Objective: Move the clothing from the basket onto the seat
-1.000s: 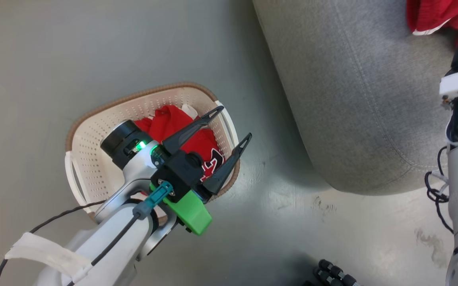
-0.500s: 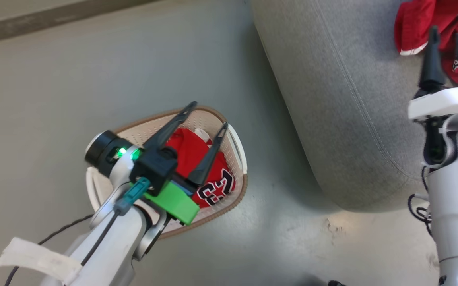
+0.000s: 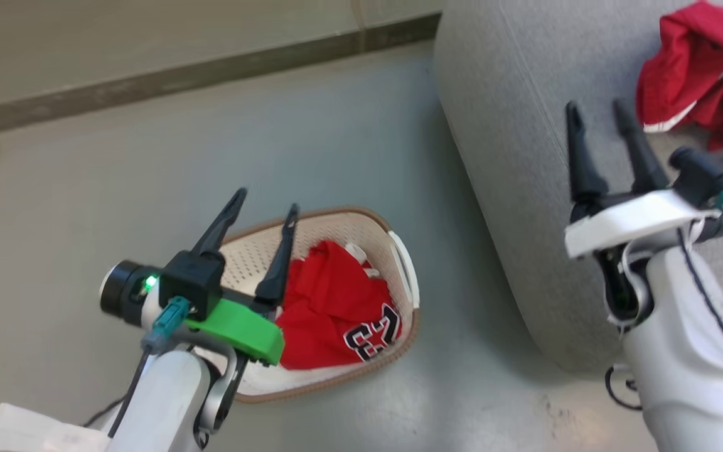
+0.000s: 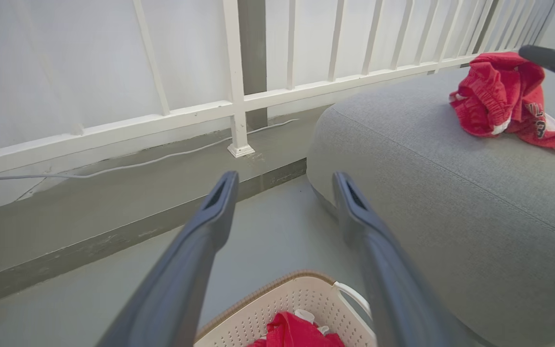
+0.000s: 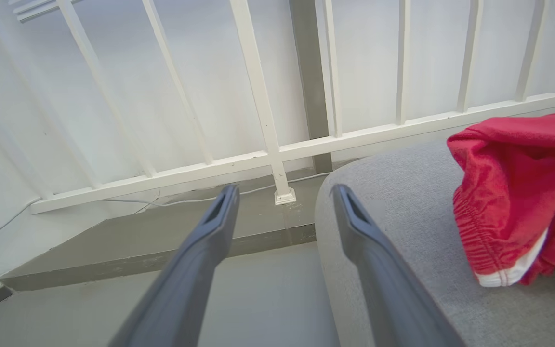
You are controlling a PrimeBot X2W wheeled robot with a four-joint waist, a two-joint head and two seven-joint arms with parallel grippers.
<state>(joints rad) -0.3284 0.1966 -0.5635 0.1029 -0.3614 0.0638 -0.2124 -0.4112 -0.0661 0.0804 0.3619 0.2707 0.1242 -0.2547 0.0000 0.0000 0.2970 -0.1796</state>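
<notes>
Risk: the left gripper hangs above the basket's left side, off the jersey; a plunge from here could snag the perforated wall and tip the basket; a shallow pinch could lift one fold and spill the rest on the floor
Basket: on the floor beside the seat; holds the crumpled jersey, white cloth at its far edge
Seat: one red garment near its far right edge
Left gripper: spread; empty
Right gripper: spread; empty; above the seat, beside the garment
</notes>
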